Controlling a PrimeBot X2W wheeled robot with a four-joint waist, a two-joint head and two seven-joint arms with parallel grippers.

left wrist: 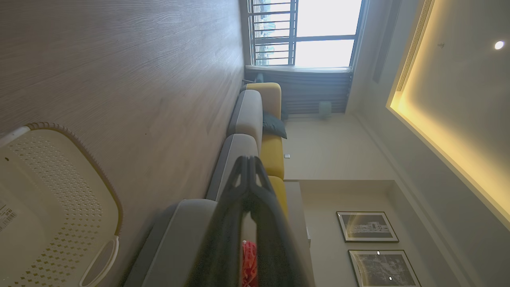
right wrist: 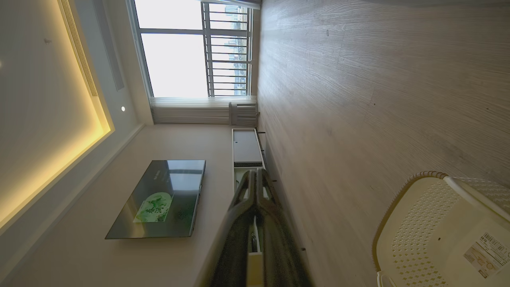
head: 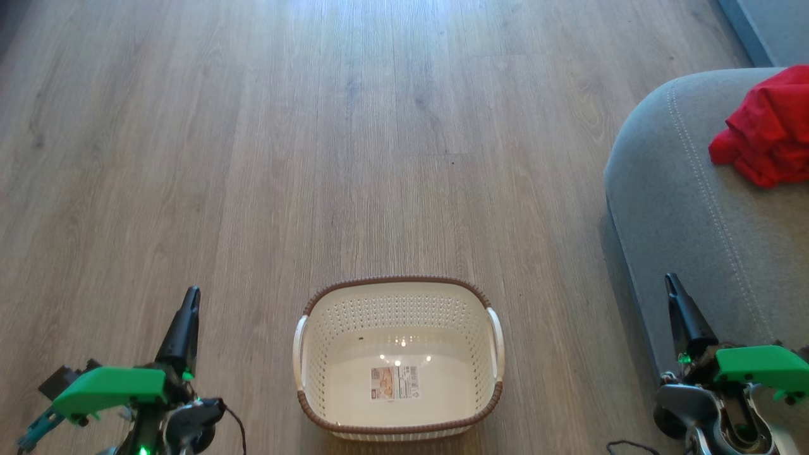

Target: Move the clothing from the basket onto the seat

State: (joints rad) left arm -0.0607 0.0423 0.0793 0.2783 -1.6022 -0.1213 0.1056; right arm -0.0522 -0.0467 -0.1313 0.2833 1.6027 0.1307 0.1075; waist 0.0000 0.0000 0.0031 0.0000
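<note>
Ana: Two dark grippers are closest to us. The left gripper (head: 191, 296) is low on the left and the right gripper (head: 672, 285) is low on the right. Are they open?

Ben: No. Each one has its two long fingers pressed tight together. Neither one is holding anything.

Ana: What is between them?

Ben: The laundry basket (head: 395, 280). It stands on the wooden floor (head: 316, 158), about halfway between the two grippers. Its long side goes from left to right, with a handle at each end.

Ana: What is inside it?

Ben: I see just the paper label (head: 395, 383) lying on the bottom.

Ana: So where is the clothing?

Ben: The red clothing (head: 768, 136) lies in a soft heap on the grey seat (head: 682, 208), far over on the right. It is well apart from the basket.

Ana: Which way is it from the grippers?

Ben: It is ahead of the right gripper and a bit more to the right. That gripper is near the edge of the seat. The left gripper is way over on the other side, with the basket in between.

Ana: So which arm is nearer?

Ben: The right arm, by a lot. If the heap needed a push or a pull, I think the right arm should do it.

Ana: Is there more to carry?

Ben: I think so. The red clothes are on the seat, so the job doesn't look done to me.
</note>
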